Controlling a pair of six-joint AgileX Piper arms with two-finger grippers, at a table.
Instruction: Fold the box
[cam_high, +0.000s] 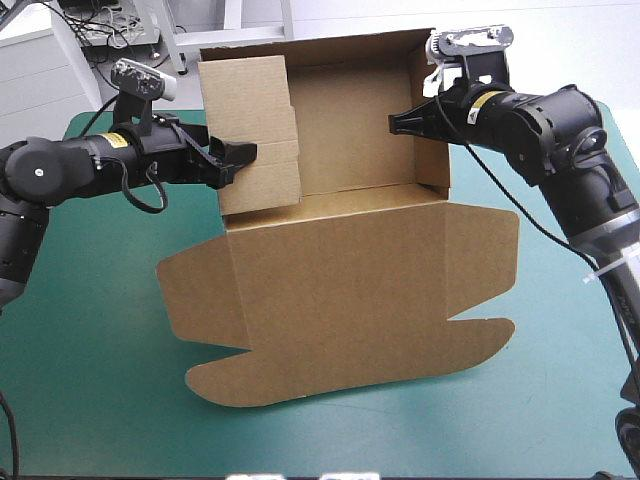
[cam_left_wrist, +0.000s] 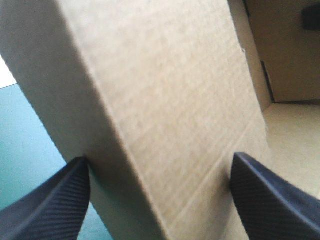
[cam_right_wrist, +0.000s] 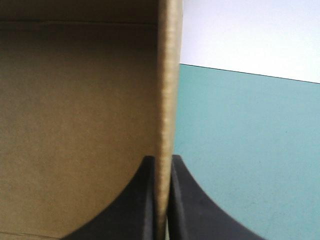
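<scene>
The brown box (cam_high: 340, 270) is held up above the table with its back and side walls raised and its lid hanging down. My left gripper (cam_high: 240, 158) is open and straddles the folded-over left wall (cam_high: 250, 130); in the left wrist view that wall (cam_left_wrist: 170, 100) fills the gap between the fingers of the left gripper (cam_left_wrist: 160, 185). My right gripper (cam_high: 400, 122) is shut on the upright right wall (cam_high: 430, 120). In the right wrist view the right gripper (cam_right_wrist: 162, 170) pinches the wall's top edge (cam_right_wrist: 167, 100), with the box's inside on one side.
The teal-green cover (cam_high: 90, 350) shows bare to the left, to the right and in front of the lid. The box's back wall (cam_high: 300, 50) hides part of the table's far edge.
</scene>
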